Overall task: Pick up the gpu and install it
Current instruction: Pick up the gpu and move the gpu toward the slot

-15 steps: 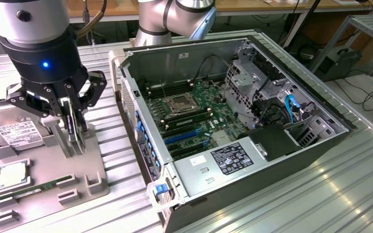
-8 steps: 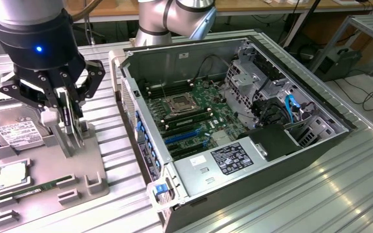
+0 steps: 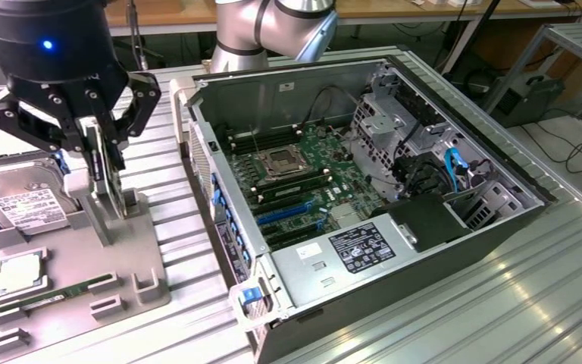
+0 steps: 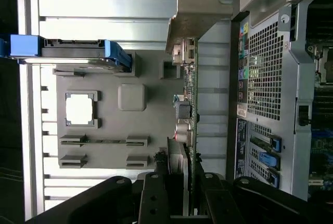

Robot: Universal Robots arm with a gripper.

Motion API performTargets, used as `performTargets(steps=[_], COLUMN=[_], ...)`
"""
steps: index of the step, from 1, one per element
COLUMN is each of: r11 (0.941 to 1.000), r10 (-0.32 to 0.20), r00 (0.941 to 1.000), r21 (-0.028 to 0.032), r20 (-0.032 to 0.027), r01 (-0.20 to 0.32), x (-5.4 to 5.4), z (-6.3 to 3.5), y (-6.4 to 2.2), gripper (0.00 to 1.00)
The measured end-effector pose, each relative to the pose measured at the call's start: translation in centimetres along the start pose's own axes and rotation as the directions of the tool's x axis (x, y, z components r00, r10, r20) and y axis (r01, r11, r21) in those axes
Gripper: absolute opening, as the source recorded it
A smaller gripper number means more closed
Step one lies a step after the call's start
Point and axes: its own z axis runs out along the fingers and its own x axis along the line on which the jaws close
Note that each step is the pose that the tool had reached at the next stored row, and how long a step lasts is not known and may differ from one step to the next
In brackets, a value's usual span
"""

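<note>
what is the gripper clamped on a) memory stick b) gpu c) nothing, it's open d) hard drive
b: the gripper has a finger on either side of the gpu, which it holds on edge over the grey tray, while the hard drive and memory stick lie apart from it.

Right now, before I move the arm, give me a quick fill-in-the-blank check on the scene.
1. The fingers grip the gpu, which stands ___ over the grey tray.
2. The hard drive lies on the exterior view's ___ of the gpu.
3. The computer case has its side ___, showing the motherboard.

Missing words: upright; left; open.
</note>
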Motion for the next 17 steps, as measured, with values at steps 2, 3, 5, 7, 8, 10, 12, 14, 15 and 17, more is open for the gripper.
performTargets(steps=[2, 3, 5, 7, 8, 10, 12, 14, 15, 17], r11=[1.0, 1.0, 1.0, 1.0, 1.0, 1.0, 1.0, 1.0, 1.0, 1.0], r10=[0.0, 0.0, 0.0, 0.0, 0.0, 0.0, 0.0, 0.0, 0.0, 0.0], r00=[1.0, 1.0, 1.0, 1.0, 1.0, 1.0, 1.0, 1.0, 1.0, 1.0], r21=[0.0, 0.0, 0.0001, 0.0001, 0.0004, 0.0002, 0.0002, 0.0001, 0.0002, 0.0002], r20=[0.0001, 0.0, 0.0, 0.0002, -0.0002, 0.0001, 0.0, 0.0001, 0.0, 0.0001], r01=[0.0, 0.0, 0.0, 0.0, 0.0, 0.0, 0.0, 0.0, 0.0, 0.0], x=[0.0, 0.0, 0.0, -0.1, -0.2, -1.3, -3.2, -5.0, -5.5, -7.9], z=[-0.76, -1.04, -1.6, -4.46, -4.49, -4.44, -4.41, -4.37, -4.36, -4.31], y=[0.01, 0.01, 0.01, 0.03, 0.03, 0.02, -0.01, -0.04, -0.04, -0.08], gripper=[0.28, 0.28, 0.28, 0.28, 0.28, 0.28, 0.28, 0.28, 0.28, 0.28])
